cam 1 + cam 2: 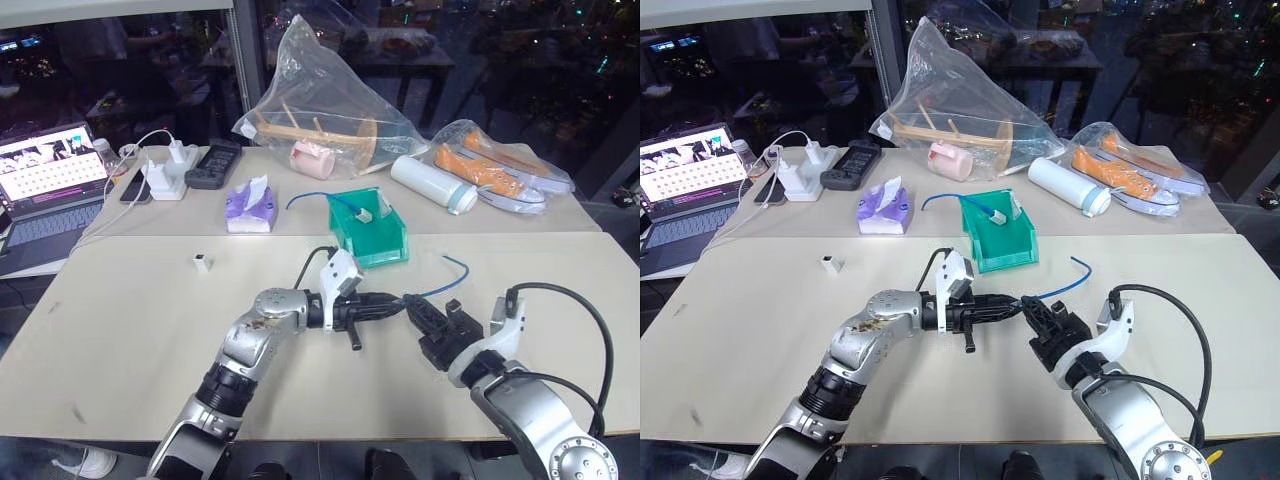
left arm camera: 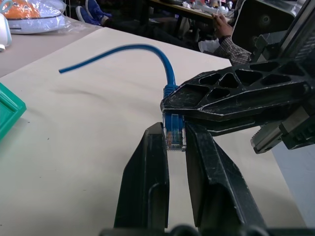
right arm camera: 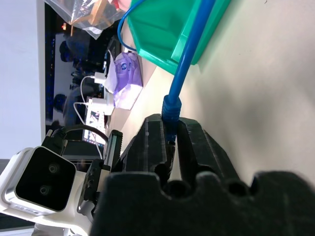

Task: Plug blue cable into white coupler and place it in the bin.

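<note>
The thin, bright blue network cable (image 2: 170, 81) with a clear plastic plug at its end is held above the beige table (image 1: 120, 340), in front of the bin, between the two arms: its plug sits pinched between the black fingers of the left gripper (image 2: 174, 140), and just behind the plug the blue strain-relief boot is clamped by the right gripper (image 3: 171, 140), whose two black fingers are closed on the cord. From there the cable arcs up and away, its free end hanging over the table toward the robot's right (image 1: 452, 262). The tiny white boxy plastic coupler (image 1: 202, 263) lies alone on the table, well apart from both grippers, to the robot's left. The small teal-green plastic parts bin (image 1: 385, 245) stands just beyond the grippers, near the middle of the table, and already holds a second blue cable with a white piece on it (image 1: 362, 213). Farther back lie a purple tissue pack (image 1: 248, 208), a white power strip with chargers plugged in (image 1: 170, 172), a black remote (image 1: 213, 165), a white cylindrical bottle (image 1: 433, 183), a clear plastic bag holding wooden parts (image 1: 320, 95) and a clear bag with orange shoes (image 1: 495, 170). An open laptop (image 1: 45, 180) sits at the far left.
</note>
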